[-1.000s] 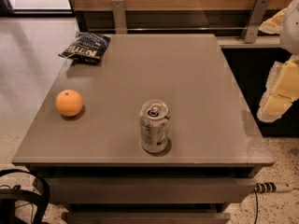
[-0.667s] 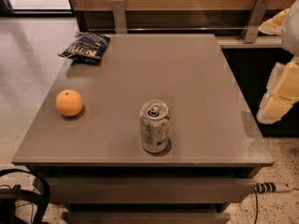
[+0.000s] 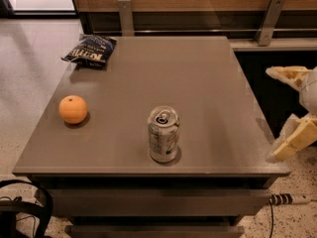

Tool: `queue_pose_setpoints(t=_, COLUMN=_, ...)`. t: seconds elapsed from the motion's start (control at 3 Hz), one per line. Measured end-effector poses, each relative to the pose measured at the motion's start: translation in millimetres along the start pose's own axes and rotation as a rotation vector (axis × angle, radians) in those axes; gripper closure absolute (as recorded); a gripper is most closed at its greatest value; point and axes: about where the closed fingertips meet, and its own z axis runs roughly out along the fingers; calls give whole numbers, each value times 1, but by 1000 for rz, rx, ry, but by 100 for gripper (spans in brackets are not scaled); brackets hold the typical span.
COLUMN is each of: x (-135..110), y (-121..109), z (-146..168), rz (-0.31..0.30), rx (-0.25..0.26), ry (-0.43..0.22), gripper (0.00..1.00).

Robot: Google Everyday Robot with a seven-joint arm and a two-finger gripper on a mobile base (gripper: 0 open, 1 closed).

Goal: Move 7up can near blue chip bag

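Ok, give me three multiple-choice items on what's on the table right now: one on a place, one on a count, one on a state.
1. Where does the blue chip bag lie?
A. at the far left corner of the table
B. right beside the can
C. on the floor

2. How many things are on the table?
A. two
B. three
C. five

3. How is the 7up can?
A. lying on its side
B. upright and free
C. held in the gripper

Answers:
1 A: the bag lies at the far left corner.
2 B: bag, can and orange.
3 B: it stands on its base near the front edge, while the gripper hangs open off the table's right side, apart from it.
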Motion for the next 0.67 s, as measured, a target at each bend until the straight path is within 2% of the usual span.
queue_pose_setpoints(t=0.33, x=-15, y=15, z=27, rz=-5, rx=-35, ry=-224, gripper=0)
queue_pose_setpoints(t=0.67, x=-61, y=29, z=38, rz=10, rx=-94, ry=-481, gripper=0)
